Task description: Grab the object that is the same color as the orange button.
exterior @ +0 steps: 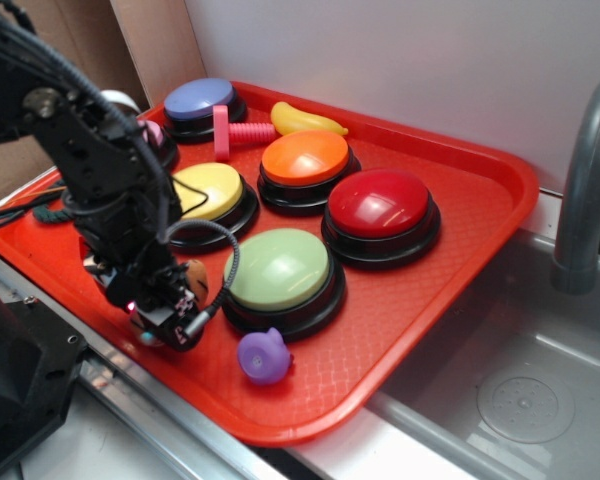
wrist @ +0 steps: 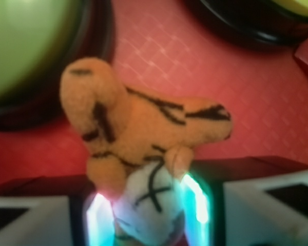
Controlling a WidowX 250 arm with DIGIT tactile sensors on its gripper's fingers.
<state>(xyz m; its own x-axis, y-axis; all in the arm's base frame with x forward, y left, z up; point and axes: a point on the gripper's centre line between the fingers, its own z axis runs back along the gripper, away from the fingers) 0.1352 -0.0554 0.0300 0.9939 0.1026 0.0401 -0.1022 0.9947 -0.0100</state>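
between gripper [wrist: 149,215] fingers: plush tiger [wrist: 138,133] (head pinched).

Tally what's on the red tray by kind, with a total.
Dome buttons: 6 — blue, orange, yellow, red, green, pink
Small toys: 4 — plush tiger in the tool, purple toy, banana, pink bolt
Total: 10

Black jointed arm [exterior: 90,170], looped black cables, silver screw heads, pincer [wrist: 149,215] with white blocks and translucent glowing pads
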